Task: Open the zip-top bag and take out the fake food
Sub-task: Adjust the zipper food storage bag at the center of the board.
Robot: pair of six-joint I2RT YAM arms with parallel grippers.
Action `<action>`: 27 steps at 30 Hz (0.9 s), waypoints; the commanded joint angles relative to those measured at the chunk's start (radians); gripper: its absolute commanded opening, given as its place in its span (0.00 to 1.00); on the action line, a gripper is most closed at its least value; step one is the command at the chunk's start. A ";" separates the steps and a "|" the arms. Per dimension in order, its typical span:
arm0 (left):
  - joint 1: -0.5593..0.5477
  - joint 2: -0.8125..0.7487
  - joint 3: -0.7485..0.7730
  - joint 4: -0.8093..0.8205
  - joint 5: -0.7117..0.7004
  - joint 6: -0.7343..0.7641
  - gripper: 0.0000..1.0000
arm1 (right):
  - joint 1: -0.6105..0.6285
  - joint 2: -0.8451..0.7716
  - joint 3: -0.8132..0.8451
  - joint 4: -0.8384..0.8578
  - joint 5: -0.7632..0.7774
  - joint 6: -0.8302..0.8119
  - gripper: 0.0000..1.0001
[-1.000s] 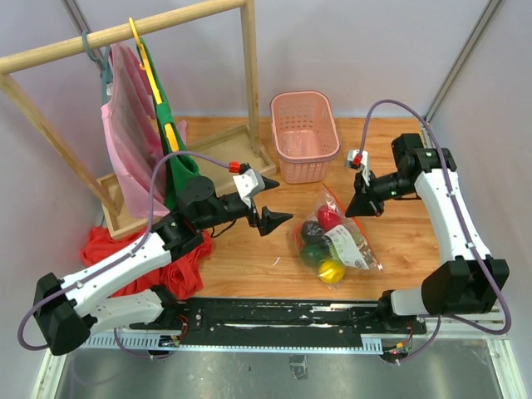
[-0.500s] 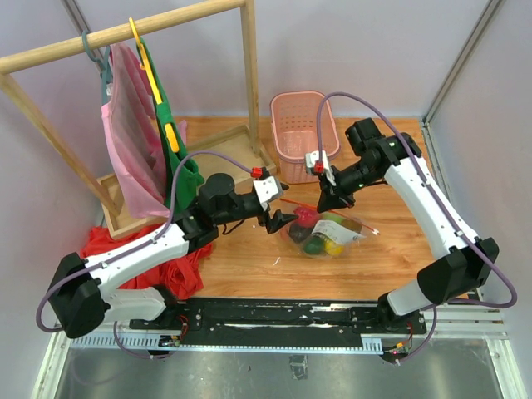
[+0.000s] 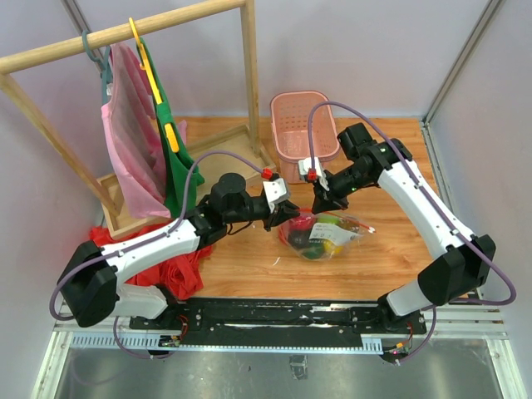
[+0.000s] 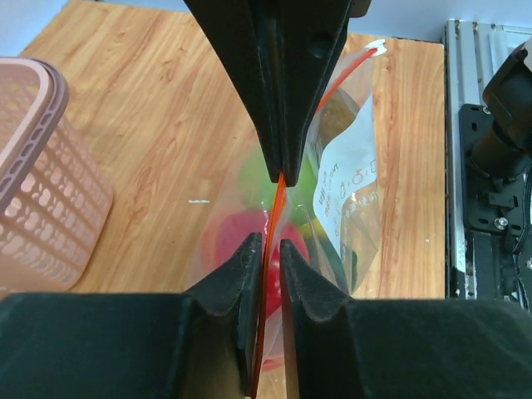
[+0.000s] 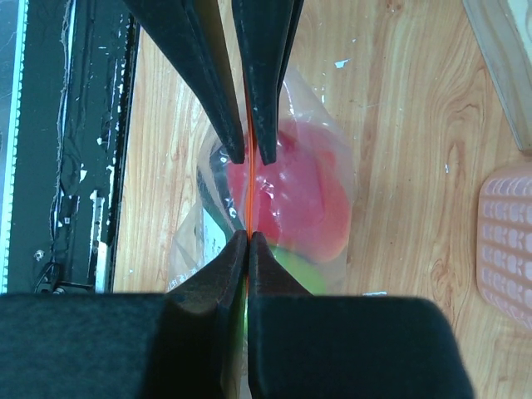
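The zip-top bag (image 3: 332, 235) hangs just above the table, lifted by its orange-red zip strip (image 4: 274, 208). My right gripper (image 3: 318, 204) is shut on that strip; its tips (image 5: 248, 237) pinch it. Opposite it, my left gripper (image 3: 281, 218) has its jaws on either side of the same strip (image 5: 249, 195), almost closed, and a thin gap still shows at the tips (image 4: 268, 248). The fake food sits inside the bag: a red piece (image 5: 307, 191), a light green piece (image 5: 303, 268) and a yellow one (image 3: 331, 245).
A pink basket (image 3: 305, 133) stands just behind the grippers. At the left are a wooden clothes rack (image 3: 125, 33) with hanging garments and a red cloth heap (image 3: 179, 270). The black base rail (image 3: 283, 316) runs along the near edge.
The right gripper has carried the bag to the left by its strip. The left gripper has come in to meet it, and its jaws have narrowed around the strip.
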 commanded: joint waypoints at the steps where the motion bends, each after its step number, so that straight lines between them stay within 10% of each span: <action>1: -0.006 0.010 0.040 0.001 0.018 0.006 0.19 | 0.014 -0.041 -0.018 0.023 0.001 -0.001 0.01; 5: -0.006 0.017 0.041 -0.035 -0.012 0.030 0.03 | 0.014 -0.075 -0.056 0.036 0.006 0.020 0.03; 17: -0.005 -0.105 -0.154 0.243 -0.107 -0.224 0.00 | -0.296 -0.268 -0.181 0.030 -0.277 0.121 0.97; 27: -0.006 -0.175 -0.228 0.250 -0.165 -0.248 0.00 | -0.377 -0.636 -0.599 0.453 -0.219 0.314 1.00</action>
